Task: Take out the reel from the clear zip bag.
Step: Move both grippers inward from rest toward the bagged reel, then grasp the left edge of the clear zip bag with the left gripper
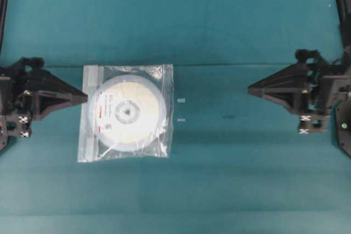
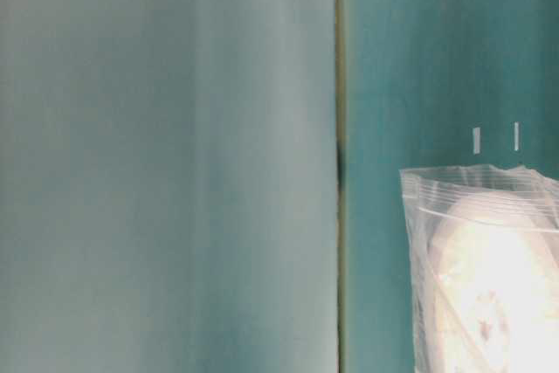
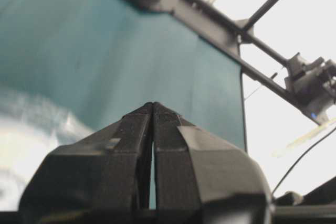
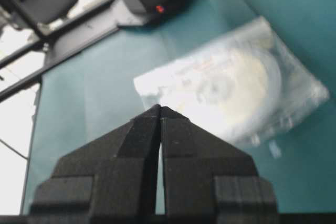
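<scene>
The reel (image 1: 127, 112) is seen lying flat inside the clear zip bag (image 1: 125, 112) on the green table (image 1: 236, 157), just beside the left gripper (image 1: 85, 97), while the right gripper (image 1: 249, 87) is kept well apart, both closed and empty.

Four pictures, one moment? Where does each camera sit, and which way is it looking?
Overhead: straight down on the clear zip bag holding the reel; both arms at the edges.
Table-level: low, close to the bag; no robot parts.
Left wrist: along the left gripper, fingers shut.
Right wrist: past the right gripper, fingers shut, toward the bag.
Shared: all but the left wrist clearly show the bag.
</scene>
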Available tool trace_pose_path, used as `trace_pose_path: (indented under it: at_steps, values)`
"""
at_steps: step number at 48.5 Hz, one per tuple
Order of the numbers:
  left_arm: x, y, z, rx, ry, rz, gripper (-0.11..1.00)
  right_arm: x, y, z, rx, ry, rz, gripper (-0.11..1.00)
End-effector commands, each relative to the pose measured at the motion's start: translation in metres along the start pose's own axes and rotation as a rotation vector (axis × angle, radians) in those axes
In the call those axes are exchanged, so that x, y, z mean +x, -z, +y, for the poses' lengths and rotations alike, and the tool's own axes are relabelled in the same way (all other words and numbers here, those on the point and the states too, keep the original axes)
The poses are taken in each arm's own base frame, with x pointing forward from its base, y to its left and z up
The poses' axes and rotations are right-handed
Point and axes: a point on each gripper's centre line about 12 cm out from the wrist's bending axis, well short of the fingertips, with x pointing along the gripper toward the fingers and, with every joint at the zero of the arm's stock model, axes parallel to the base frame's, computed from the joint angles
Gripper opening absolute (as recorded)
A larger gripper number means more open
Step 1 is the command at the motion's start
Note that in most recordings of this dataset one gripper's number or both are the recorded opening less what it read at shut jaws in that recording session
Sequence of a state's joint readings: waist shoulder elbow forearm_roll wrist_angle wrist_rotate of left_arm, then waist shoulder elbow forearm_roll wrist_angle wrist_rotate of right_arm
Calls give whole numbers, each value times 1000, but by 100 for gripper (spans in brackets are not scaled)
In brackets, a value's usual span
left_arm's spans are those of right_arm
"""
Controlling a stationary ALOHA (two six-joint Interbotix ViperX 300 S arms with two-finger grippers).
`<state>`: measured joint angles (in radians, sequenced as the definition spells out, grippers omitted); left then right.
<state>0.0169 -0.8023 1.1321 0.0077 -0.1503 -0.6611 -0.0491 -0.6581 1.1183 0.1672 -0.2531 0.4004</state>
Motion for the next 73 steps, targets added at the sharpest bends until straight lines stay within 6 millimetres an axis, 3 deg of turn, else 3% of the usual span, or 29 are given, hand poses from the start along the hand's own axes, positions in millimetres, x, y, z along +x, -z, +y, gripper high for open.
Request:
trace_pose_path:
  at_steps: [1,16,35,41,50,55,63,73]
  values:
    - [3,-3,4,-68,-33,3,-2,11,-3,-3,66,30,7,0]
    - [-7,38,45,-323,-232,141,-2,47,8,-19,237,134,80,0]
    - [-13,60,68,-352,-311,173,0,79,21,-26,310,204,165,0]
    - [-14,70,79,-360,-350,195,19,82,21,-26,310,206,167,0]
    - [-11,76,91,-374,-386,188,74,82,20,-27,316,209,164,0]
    - [-9,80,94,-374,-374,177,95,82,20,-27,315,208,165,0]
    - [-11,96,106,-375,-389,193,89,82,20,-26,315,206,163,0]
    - [-10,107,114,-381,-397,200,91,82,20,-27,316,209,164,0]
